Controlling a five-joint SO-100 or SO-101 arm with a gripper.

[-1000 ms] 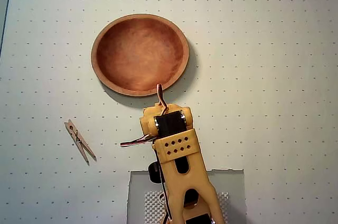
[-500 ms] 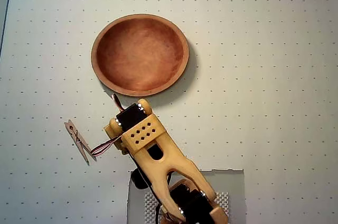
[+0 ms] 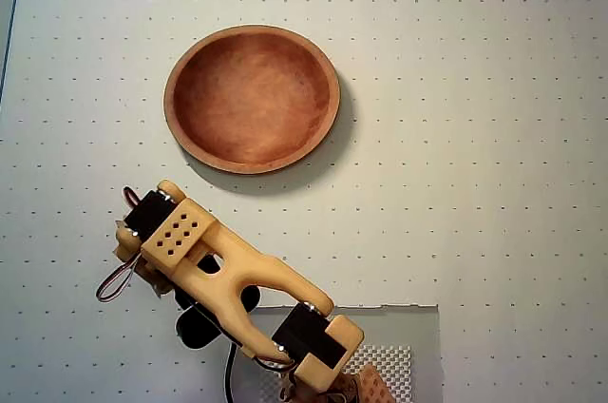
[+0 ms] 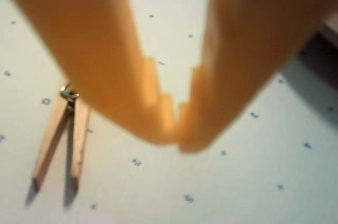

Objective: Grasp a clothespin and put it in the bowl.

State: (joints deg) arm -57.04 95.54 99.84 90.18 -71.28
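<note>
Clothespin work is sitting at its first stage: the small pale wooden spring clothespin point(image 4: 58, 134) is lying flat on the pale dotted surface point(image 3: 475, 184), untouched, its two slim prongs pointing toward the lower edge of the wrist view and its metal spring at the top. In the overhead view it is hiding under the yellow arm's point(image 3: 228, 275) wrist, so only the wrist view is showing it. The yellow two-finger tool point(image 4: 177, 134) is hanging just to the right of the clothespin in that view, not touching it, with its fingertips meeting at the points and nothing between them, so it is closed and empty. The round shallow reddish-brown wooden bowl point(image 3: 180, 132) with the lighter tan rim is standing well apart, toward the top of the overhead view, and is holding nothing. Judging from this, everything is left to do: the tool is needing to open, settle around the clothespin, grip it, carry it over and release it into the bowl.
</note>
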